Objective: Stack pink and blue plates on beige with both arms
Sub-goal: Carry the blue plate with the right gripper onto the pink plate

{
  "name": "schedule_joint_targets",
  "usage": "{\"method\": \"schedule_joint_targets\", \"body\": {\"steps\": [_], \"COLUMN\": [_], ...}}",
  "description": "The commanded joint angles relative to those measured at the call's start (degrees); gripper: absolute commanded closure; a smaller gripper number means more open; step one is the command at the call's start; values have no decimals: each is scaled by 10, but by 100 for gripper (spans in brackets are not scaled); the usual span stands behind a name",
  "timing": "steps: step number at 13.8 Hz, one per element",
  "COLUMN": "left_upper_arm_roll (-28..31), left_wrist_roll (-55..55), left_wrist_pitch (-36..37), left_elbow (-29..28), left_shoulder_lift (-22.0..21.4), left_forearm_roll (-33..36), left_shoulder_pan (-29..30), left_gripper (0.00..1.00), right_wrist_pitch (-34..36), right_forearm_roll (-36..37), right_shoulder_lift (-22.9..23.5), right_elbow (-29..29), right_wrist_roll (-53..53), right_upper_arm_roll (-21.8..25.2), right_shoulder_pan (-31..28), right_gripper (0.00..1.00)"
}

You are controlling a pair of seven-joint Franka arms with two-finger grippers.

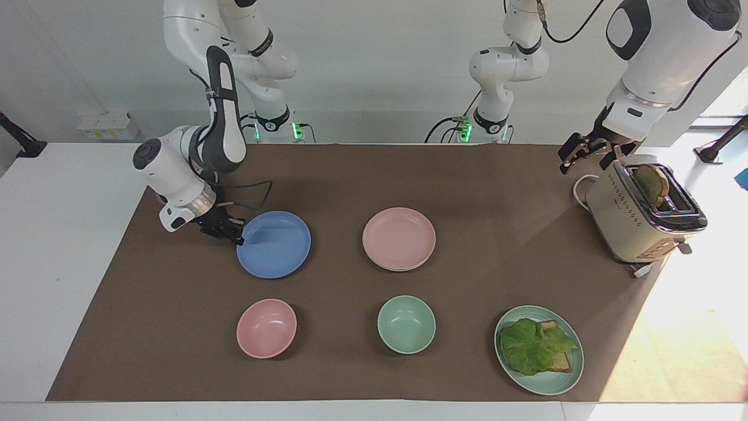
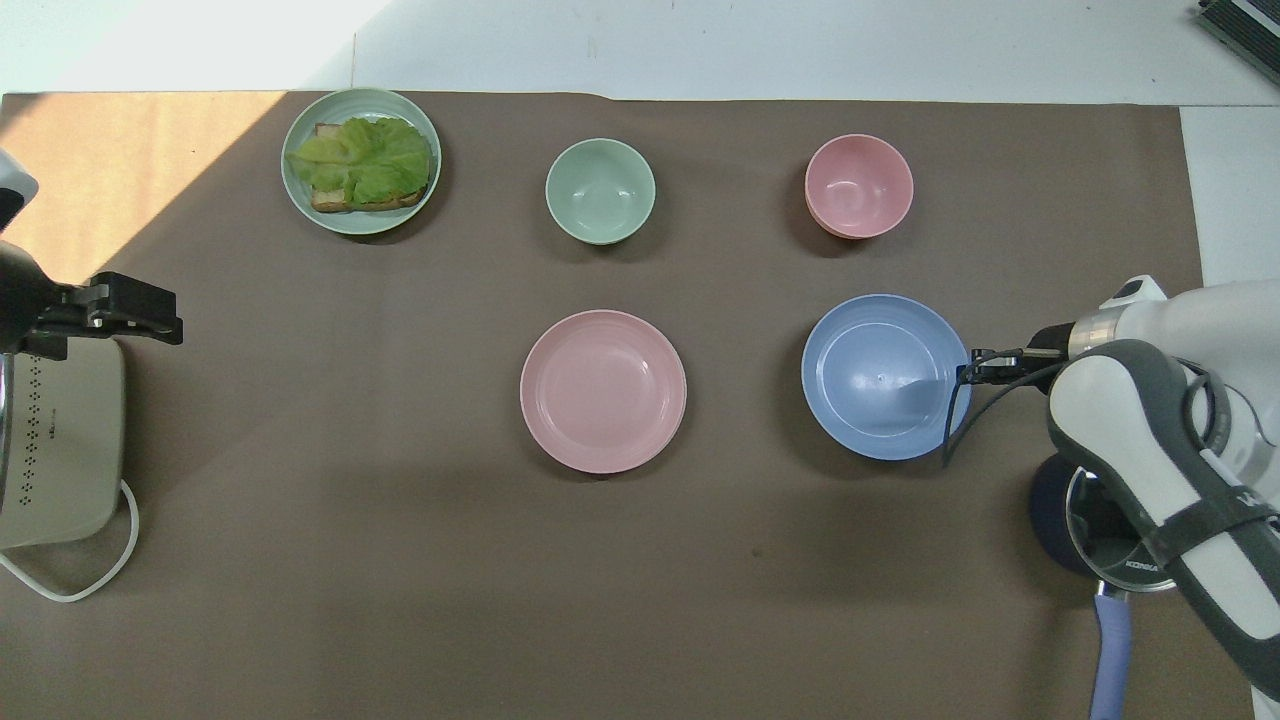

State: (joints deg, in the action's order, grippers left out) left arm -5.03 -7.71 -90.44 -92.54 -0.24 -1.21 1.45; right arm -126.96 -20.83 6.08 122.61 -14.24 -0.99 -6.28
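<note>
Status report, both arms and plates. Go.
Right tool shut on blue plate rim. Left tool open, waiting over toaster. Pink plate untouched. Nothing between plates.

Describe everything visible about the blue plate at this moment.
The blue plate is a shallow, round, matte, medium-blue dish with a faint ring inside its rim, and it holds nothing. It appears lifted slightly off the brown mat, casting a shadow beneath. The right tool is shut on its rim at the edge toward the right arm's end of the table. It sits beside the pink plate and nearer to the robots than the pink bowl. Nothing else touches it.
</note>
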Motion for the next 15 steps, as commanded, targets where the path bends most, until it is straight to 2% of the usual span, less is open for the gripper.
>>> {"method": "schedule_joint_targets", "body": {"steps": [1, 3, 5, 8, 12, 15], "left_upper_arm_roll": [0, 0, 0, 0, 0, 0], "left_wrist_roll": [2, 2, 2, 2, 2, 2], "left_wrist_pitch": [1, 1, 1, 1, 1, 1], "left_elbow": [-8, -8, -8, -8, -8, -8], "left_shoulder_lift": [-9, -9, -9, -9, -9, -9], "left_forearm_roll": [11, 11, 11, 11, 11, 11], "left_shoulder_pan": [0, 0, 0, 0, 0, 0], "left_gripper": [0, 0, 0, 0, 0, 0], "right_wrist_pitch": [29, -1, -55, -110, -159, -187], "right_forearm_roll": [-18, -18, -8, -5, -3, 23], "right_shoulder_lift": [-41, -37, -33, -2, 30, 57], "right_elbow": [-3, -6, -4, -8, -10, -17], "right_wrist_roll": [-8, 35, 144, 234, 279, 298], "right_upper_arm_roll": [-10, -12, -12, -12, -11, -12], "right_shoulder_pan": [17, 74, 140, 237, 301, 314], "right_gripper": [100, 100, 100, 100, 100, 100]}}
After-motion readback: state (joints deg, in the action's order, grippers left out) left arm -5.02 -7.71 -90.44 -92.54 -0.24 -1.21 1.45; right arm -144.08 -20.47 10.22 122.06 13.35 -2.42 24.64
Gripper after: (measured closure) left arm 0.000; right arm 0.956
